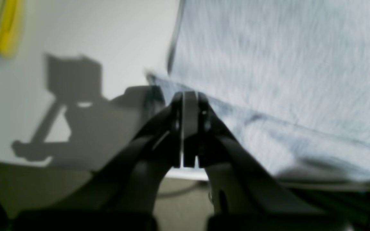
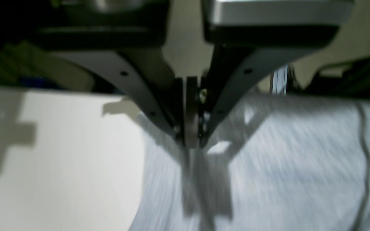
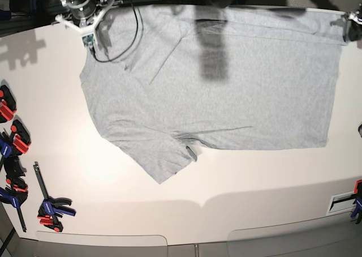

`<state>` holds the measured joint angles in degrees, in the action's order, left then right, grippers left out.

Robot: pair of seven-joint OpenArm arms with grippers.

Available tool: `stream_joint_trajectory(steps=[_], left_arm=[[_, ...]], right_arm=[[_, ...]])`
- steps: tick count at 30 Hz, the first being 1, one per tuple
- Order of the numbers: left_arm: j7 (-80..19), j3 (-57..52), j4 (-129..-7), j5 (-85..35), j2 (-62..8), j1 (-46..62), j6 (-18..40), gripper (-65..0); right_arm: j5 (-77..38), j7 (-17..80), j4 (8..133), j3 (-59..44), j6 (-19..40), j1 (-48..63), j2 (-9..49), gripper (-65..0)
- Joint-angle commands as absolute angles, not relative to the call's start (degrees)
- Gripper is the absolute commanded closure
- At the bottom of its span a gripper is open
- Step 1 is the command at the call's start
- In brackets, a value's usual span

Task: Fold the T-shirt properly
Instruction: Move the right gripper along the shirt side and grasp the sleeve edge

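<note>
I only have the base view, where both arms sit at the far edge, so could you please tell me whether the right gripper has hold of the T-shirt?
Observer: In its wrist view the right gripper is shut, and the T-shirt lies on the table below its empty tips.
Operator: Thank you. And the left gripper?
Observer: The left gripper is also shut, tips at the hem's corner. No cloth is pinched.
Operator: Is anything near it outside my frame?
Observer: A blurred yellow object shows in the corner of that wrist view.
</note>
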<state>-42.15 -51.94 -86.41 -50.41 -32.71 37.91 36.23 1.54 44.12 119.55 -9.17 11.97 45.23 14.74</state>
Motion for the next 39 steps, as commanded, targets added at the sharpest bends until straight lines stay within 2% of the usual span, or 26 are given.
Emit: stream_joint_trajectory(steps=[1, 4, 6, 8, 12, 17, 24, 29, 34, 39], left_arm=[[-41.15, -53.45, -88.36, -51.31, -33.85, 38.24, 36.49, -8.5], [-40.84, -54.72, -91.00, -51.31, -33.85, 38.24, 36.47, -17.1], [-40.45, -54.72, -91.72, -51.35, -33.82, 38.24, 36.47, -17.8], [-39.51, -54.72, -91.72, -51.75, -33.82, 38.24, 36.47, -17.8], [-38.72, -54.72, -91.70, -51.75, -33.82, 38.24, 36.49, -17.8], [-38.74, -54.72, -91.70, -51.68, -33.82, 38.24, 36.49, -17.8], [-37.65, -54.72, -91.70, -51.53, -33.82, 38.24, 36.49, -22.2], [-37.65, -54.72, -91.70, -51.51, -33.82, 38.24, 36.49, -22.2], [-37.63, -54.72, -91.70, -51.51, -33.82, 38.24, 36.51, -22.2], [-37.47, -54.72, -91.70, -51.51, -33.82, 38.24, 36.49, -22.2]], right_arm=[[1.26, 42.39, 121.73, -9.45, 11.53, 45.39, 15.07, 0.0], [1.28, 39.94, 124.05, -9.45, 11.53, 45.19, 15.05, -1.5], [1.30, 37.74, 124.79, -9.45, 11.51, 44.23, 15.07, -12.1], [1.32, 34.79, 124.81, -9.45, 11.51, 42.48, 15.07, -17.9], [1.32, 29.71, 124.81, -9.45, 9.91, 36.97, 15.07, -18.0], [3.03, 30.79, 123.17, -9.47, 8.49, 27.81, 15.07, -18.0], [1.32, 30.26, 107.81, -13.65, 9.26, 16.38, 15.25, -18.2], [-13.54, 31.42, 90.48, -18.90, 19.81, 5.43, 18.09, -24.0], [-30.61, 42.26, 73.47, -20.62, 31.31, -8.40, 21.56, -24.2], [-33.87, 45.45, 55.11, -20.53, 36.42, -22.44, 22.22, -24.2]])
